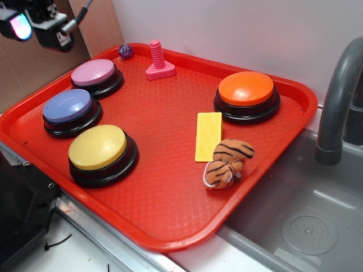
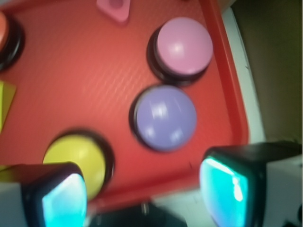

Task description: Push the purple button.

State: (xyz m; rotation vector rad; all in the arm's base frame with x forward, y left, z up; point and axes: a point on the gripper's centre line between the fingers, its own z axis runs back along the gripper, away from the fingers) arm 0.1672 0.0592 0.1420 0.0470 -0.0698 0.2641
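1. The fingers (image 2: 222, 194) hang spread apart and empty, high off the red tray's (image 1: 295, 113) near-left edge.
2. The purple button (image 2: 164, 117) sits ahead of the fingers, between the pink button (image 2: 183, 45) beyond and the yellow button (image 2: 80, 158) nearer in.
3. My advice: centre over the purple dome first, pinch the pads together, then drop straight down.
4. Drift either way risks hitting a neighbouring button.
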